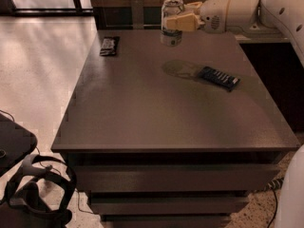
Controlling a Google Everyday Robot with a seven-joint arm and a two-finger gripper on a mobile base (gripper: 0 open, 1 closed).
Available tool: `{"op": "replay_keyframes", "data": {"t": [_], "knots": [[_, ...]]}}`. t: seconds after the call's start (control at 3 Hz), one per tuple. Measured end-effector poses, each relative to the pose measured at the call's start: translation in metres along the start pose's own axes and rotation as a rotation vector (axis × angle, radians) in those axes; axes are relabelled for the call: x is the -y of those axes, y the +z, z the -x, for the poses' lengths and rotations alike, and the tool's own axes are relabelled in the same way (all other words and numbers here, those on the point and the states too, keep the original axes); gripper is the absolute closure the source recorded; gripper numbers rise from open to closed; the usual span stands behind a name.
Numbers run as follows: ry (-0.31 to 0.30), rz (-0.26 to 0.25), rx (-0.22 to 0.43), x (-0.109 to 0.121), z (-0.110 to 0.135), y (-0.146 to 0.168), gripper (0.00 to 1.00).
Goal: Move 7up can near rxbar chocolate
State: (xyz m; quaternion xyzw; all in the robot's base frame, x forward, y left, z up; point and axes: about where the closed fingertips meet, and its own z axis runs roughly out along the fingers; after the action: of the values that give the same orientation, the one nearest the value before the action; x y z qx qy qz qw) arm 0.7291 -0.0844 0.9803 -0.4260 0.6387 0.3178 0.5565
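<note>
The 7up can [171,23], silver-topped with whitish-green sides, is held in the air above the far middle of the dark table [142,108]. My gripper [183,19] reaches in from the right and is shut on the can, its pale fingers [183,22] against the can's side. The rxbar chocolate [109,45], a small flat dark bar, lies near the table's far left corner, to the left of the can and apart from it.
A longer dark flat bar with a row of light marks [219,77] lies on the right part of the table. My white arm [247,8] spans the far right. A headset and cables [33,184] lie on the floor at lower left.
</note>
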Motion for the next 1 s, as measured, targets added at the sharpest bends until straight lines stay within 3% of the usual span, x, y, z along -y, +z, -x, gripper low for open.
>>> {"op": "replay_keyframes", "data": {"t": [0.33,1.0], "knots": [[-0.032,-0.075,-0.011,0.024,0.009,0.039,1.0],[-0.019,-0.074,-0.03,0.027,0.004,0.05,1.0]]}}
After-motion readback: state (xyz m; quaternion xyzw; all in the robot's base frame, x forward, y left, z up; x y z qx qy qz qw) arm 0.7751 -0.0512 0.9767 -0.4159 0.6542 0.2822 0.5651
